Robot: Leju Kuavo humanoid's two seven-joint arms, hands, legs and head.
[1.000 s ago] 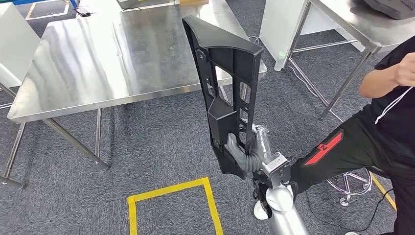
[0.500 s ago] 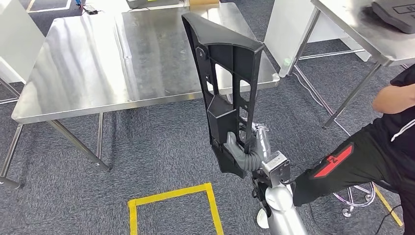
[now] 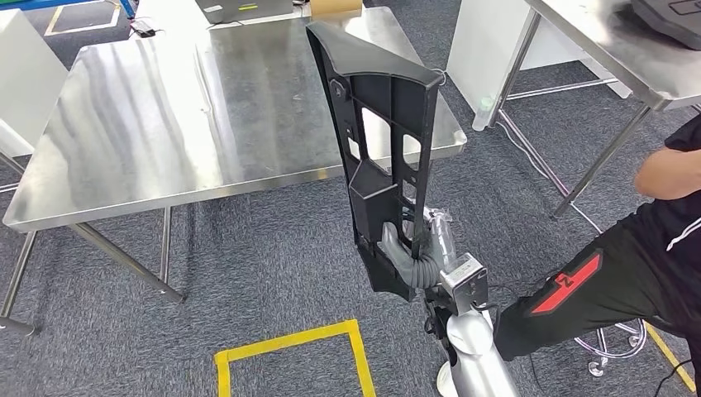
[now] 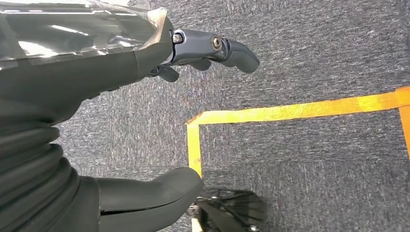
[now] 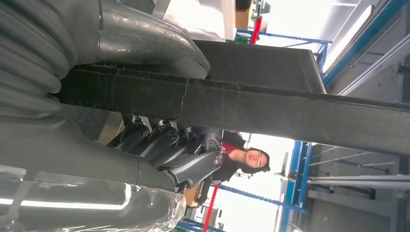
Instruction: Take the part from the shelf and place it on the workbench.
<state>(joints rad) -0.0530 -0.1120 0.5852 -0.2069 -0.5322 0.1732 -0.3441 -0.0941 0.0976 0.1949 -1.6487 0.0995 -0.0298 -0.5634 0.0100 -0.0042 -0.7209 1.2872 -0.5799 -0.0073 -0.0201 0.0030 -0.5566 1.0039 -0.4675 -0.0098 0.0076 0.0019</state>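
A big shiny steel surface [image 3: 165, 124] stands far and to the left, on grey carpet floor [image 3: 264, 256]. A second steel surface [image 3: 612, 50] stands far on the right, with a dark flat thing on it. A person in black clothes with a red patch on the trousers [image 3: 628, 265] sits at the right edge.

The long black plastic part with cut-out holes [image 3: 384, 157] stands nearly upright in the air, in the middle. Its top end shows in front of the right far part of the big shiny surface. It does not touch that surface. The right hand [image 3: 411, 252] grips the lower end of the part, with its grey thumb [image 5: 145, 41] pressed on one side and its dark fingers [image 5: 188, 164] on the other side.

A square of yellow tape [image 3: 289, 351] lies on the carpet, near and in the middle.

The left hand [image 4: 96, 121] hangs over the carpet and the yellow tape. It holds nothing, and its fingers [image 4: 227, 48] are apart from the thumb.
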